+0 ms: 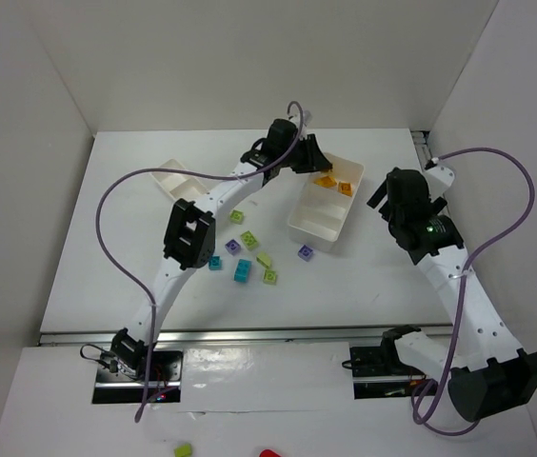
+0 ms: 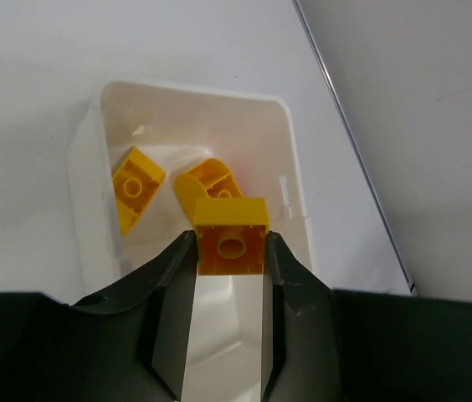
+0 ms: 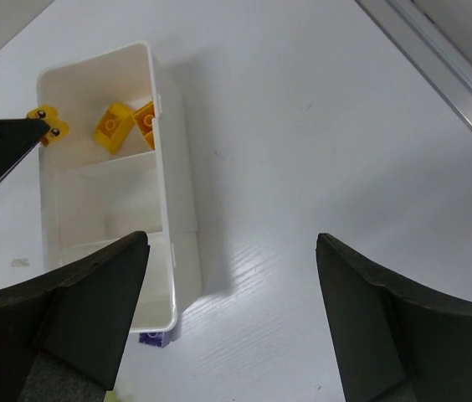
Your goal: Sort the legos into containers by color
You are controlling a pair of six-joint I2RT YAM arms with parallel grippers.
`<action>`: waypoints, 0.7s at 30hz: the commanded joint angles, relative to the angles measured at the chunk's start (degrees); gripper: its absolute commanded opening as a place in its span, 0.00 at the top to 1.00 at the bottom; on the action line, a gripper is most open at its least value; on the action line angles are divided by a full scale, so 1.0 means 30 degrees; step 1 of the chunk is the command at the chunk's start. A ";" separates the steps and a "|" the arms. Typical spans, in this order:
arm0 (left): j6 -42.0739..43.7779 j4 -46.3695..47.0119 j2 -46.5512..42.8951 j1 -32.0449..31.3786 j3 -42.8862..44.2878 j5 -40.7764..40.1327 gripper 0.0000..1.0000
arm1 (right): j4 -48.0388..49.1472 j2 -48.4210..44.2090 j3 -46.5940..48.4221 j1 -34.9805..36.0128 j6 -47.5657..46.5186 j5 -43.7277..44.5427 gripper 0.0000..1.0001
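Observation:
My left gripper (image 2: pixel 231 244) is shut on an orange-yellow lego (image 2: pixel 231 226) and holds it over the far end section of the larger container (image 2: pixel 290 142), where two more orange-yellow legos (image 2: pixel 135 186) lie. In the top view the left gripper (image 1: pixel 308 157) hangs at the far end of this container (image 1: pixel 299 221). My right gripper (image 3: pixel 232 243) is open and empty above bare table, to the right of the container (image 3: pixel 167 193). Several loose legos lie left of it: lime (image 1: pixel 249 241), cyan (image 1: pixel 242 270), purple (image 1: pixel 306 252). The smaller container (image 1: pixel 175 178) sits at the far left.
White walls close in the table at the back and on both sides. A metal rail (image 1: pixel 249 334) runs along the near edge. A lime piece (image 1: pixel 184 449) and a red one (image 1: pixel 268 454) lie off the table near the arm bases.

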 commanded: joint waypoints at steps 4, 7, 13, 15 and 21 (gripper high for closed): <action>-0.1953 0.3609 0.1359 -0.0575 0.1746 -0.0394 0.52 | -0.0623 -0.0926 0.0456 -0.0038 0.0173 0.0932 0.12; -0.1780 0.3609 0.1741 -0.0750 0.2188 -0.0394 0.20 | -0.0828 -0.1101 0.0282 -0.0038 0.0173 0.0932 0.12; -0.1604 0.3844 0.0748 -0.0750 0.1543 -0.0453 0.00 | -0.0128 -0.1101 0.0105 -0.0038 -0.0003 0.0319 0.12; -0.1020 0.3612 0.0134 -0.0750 0.1369 -0.0279 0.00 | 0.0136 -0.0723 -0.0070 -0.0038 -0.0586 -0.0383 0.12; 0.2518 0.0538 -0.6539 -0.0750 -0.2871 -0.2176 0.00 | 0.2128 0.0420 -0.1094 0.0516 -0.2259 -0.4774 0.12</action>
